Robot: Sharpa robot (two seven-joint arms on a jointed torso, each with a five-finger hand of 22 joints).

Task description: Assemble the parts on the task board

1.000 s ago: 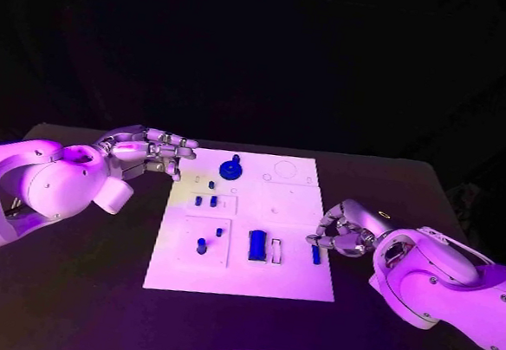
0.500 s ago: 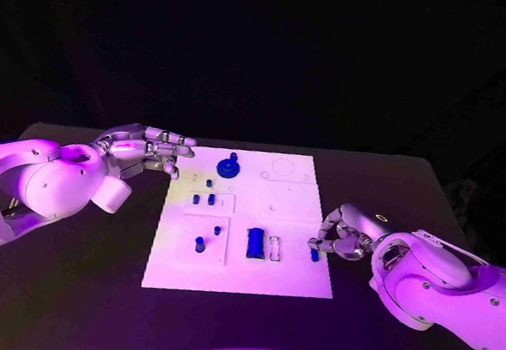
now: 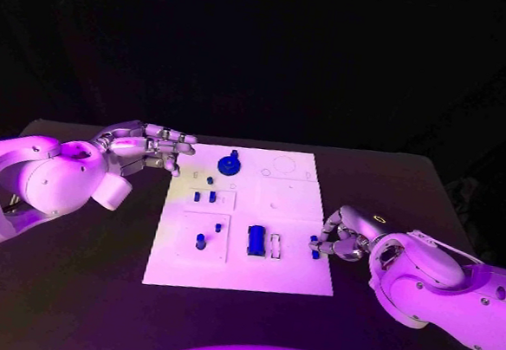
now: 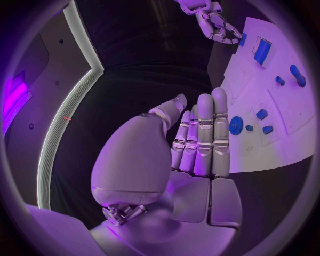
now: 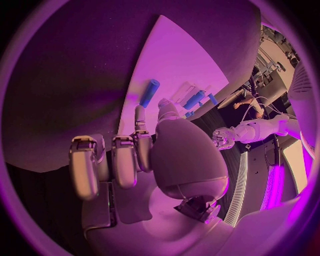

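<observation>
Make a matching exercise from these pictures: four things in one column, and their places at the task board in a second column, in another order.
Things
1. left robot hand
2. right robot hand
3. round blue part
4. rectangular blue part

Places
A. at the right edge of the task board
B. on the far part of the task board
C. by the far left corner of the task board
D. on the near half of the task board

Pairs: 1-C, 2-A, 3-B, 4-D
</observation>
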